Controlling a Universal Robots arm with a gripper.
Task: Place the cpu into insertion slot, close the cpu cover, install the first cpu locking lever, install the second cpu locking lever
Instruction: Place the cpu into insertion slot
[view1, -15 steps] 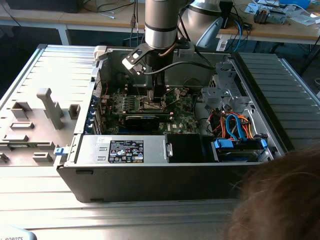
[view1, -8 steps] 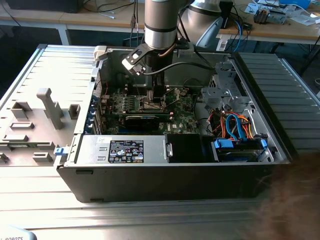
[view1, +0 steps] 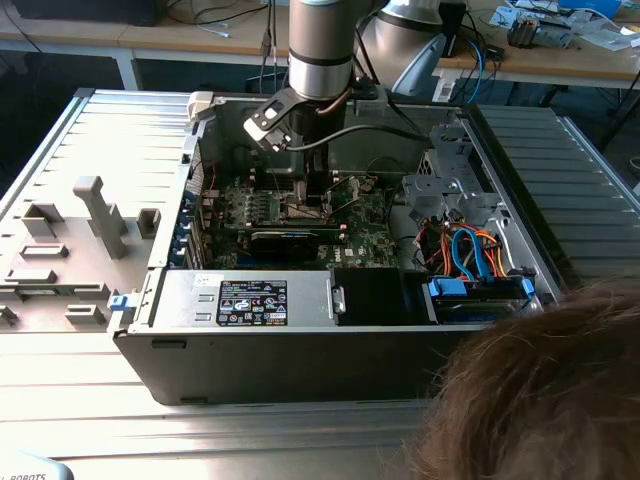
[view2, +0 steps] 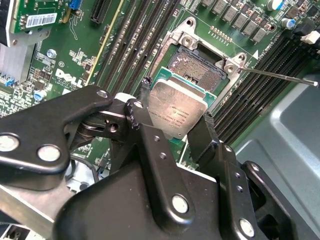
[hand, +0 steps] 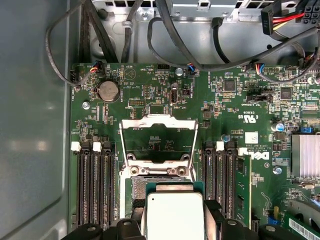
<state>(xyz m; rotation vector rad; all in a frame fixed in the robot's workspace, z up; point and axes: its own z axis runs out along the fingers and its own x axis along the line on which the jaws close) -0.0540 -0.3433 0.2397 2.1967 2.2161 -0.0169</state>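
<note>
- Second wrist view: gripper clenched on the cpu, one finger on each of two opposite edges, metal top facing the camera.
- The cpu is not seated. It hangs just short of the insertion slot, overlapping the slot's nearer rim. I cannot tell whether it touches that rim.
- The slot is bare just ahead of the fingertips, with its contact field exposed.
- First wrist view: the cpu cover stands swung open on the far side of the slot from the gripper. Green motherboard shows through its cut-out.
- A thin locking lever runs out sideways from a slot corner and lies off the descent path.
- Step in hand, by my judgement: placing the cpu.
- To do it well, square the chip's edges to the slot rim before lowering.
- Bring it down flat rather than corner-first and do not slide it across the contacts. Let go only once it rests level inside the rim.
- Edges: the slot's silvery rim and its corner screws lie close around the chip outline, so lateral tolerance looks small.
- Memory slots flank the gripper on both sides. Their raised walls limit how far the fingers can spread.
- Open room: the space directly above the slot looks clear, with loose cables well beyond the open cover.
- Exterior view: the arm reaches straight down into the computer case, whose walls stand well apart from the wrist.
- A person's hair shows outside the case.
</note>
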